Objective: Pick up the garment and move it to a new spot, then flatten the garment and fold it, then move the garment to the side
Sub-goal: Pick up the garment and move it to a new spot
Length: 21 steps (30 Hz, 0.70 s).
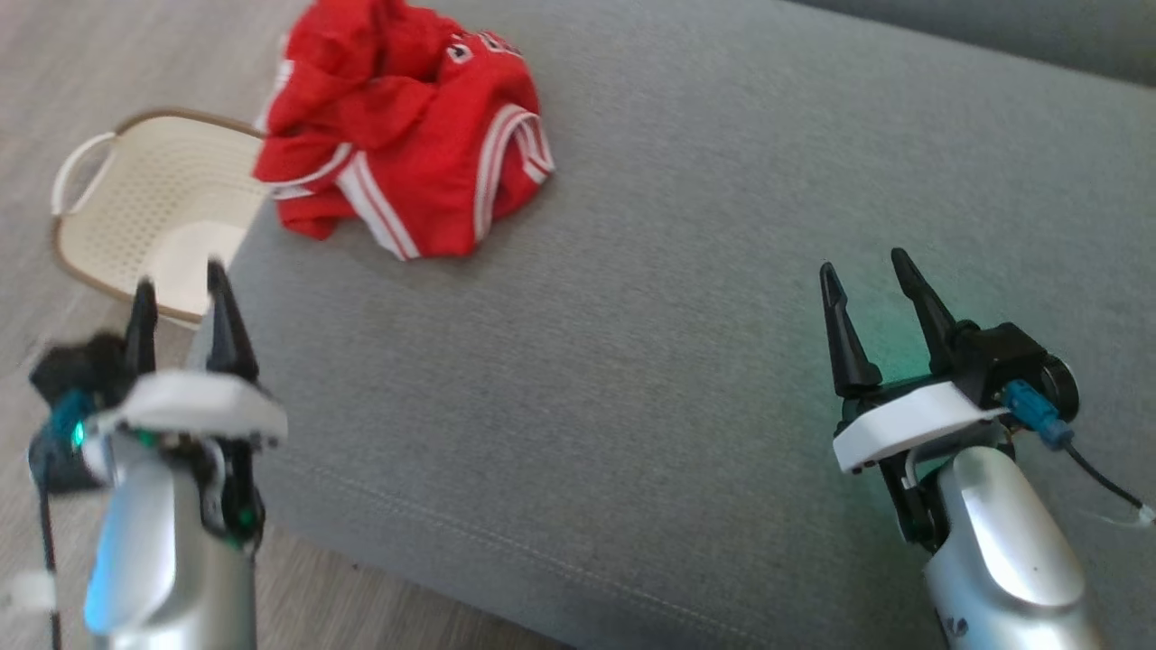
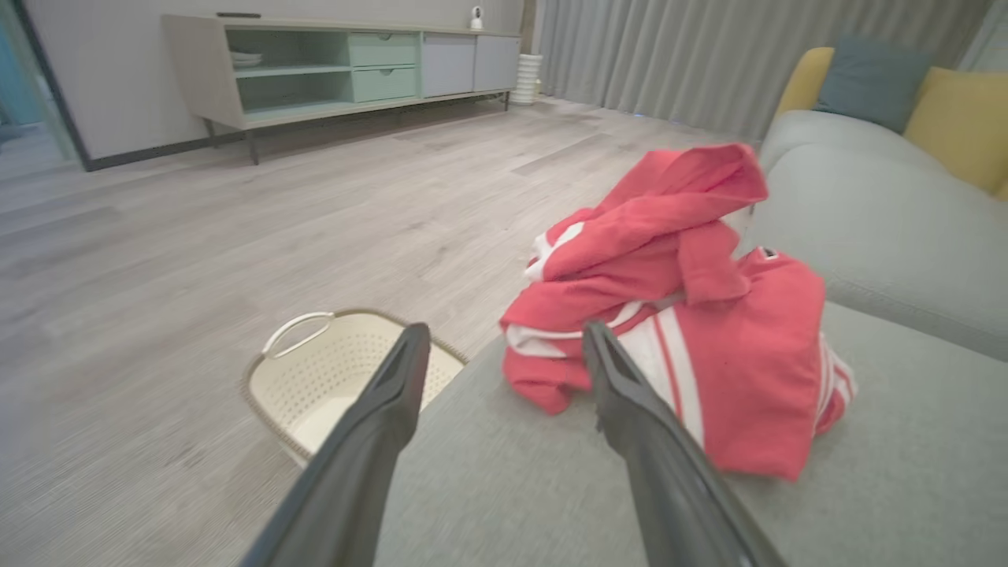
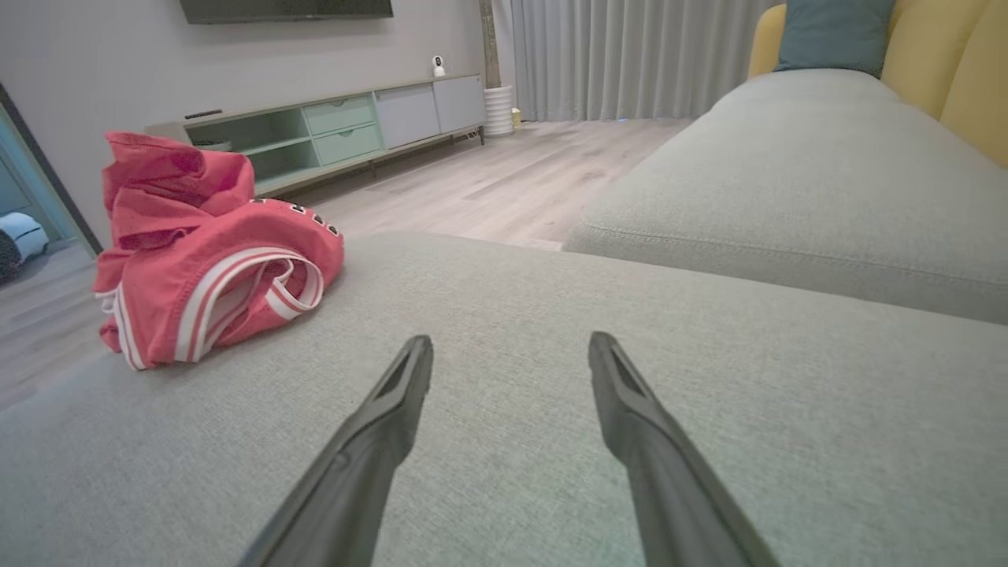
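Garment [image 1: 406, 135] crumpled on sofa [image 1: 677, 316]; wrist views add sideboard [image 2: 378, 67], curtains [image 2: 709, 55].

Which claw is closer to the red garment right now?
The left claw, at the sofa edge near the basket, garment just ahead; the right claw sits farther off over bare sofa.

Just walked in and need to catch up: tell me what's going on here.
A two-armed robot is facing a grey sofa cushion to fold laundry, but nothing is in hand yet. A red garment with white stripes lies crumpled near the cushion's far left corner, above a cream laundry basket on the floor. The left gripper and right gripper hover open and empty, short of the garment.
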Motion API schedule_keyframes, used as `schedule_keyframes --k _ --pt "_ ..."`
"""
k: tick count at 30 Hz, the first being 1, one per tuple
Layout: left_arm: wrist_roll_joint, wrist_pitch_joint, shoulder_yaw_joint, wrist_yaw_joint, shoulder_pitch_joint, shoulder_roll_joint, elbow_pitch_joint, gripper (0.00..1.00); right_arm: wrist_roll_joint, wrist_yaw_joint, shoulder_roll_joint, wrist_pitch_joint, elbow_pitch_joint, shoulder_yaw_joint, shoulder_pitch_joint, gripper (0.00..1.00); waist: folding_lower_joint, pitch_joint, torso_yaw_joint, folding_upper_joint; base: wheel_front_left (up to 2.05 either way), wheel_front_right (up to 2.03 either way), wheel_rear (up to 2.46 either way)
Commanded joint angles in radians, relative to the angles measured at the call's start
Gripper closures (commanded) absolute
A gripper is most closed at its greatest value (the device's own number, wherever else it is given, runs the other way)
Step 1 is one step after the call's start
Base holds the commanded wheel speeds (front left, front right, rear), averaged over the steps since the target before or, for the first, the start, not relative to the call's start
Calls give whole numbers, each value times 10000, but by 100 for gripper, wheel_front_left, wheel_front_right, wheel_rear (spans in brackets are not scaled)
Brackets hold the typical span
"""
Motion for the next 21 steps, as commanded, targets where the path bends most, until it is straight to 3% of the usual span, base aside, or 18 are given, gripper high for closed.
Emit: schedule_keyframes --k 1,10,21 --pt "88 -124 290 -134 -643 390 -115 0 -66 -9 -22 -111 -350 333 -326 0 0 360 -376 0 0 0 0" --pt "280 -124 52 -650 -2904 1179 1197 0 -4 -9 -89 -111 -518 633 -829 0 0 1190 -1310 0 0 0 0" --pt "502 -124 -547 -809 -5045 2182 3797 0 74 -9 -41 -111 -800 1055 -1337 0 0 1964 -2114 0 0 0 0"
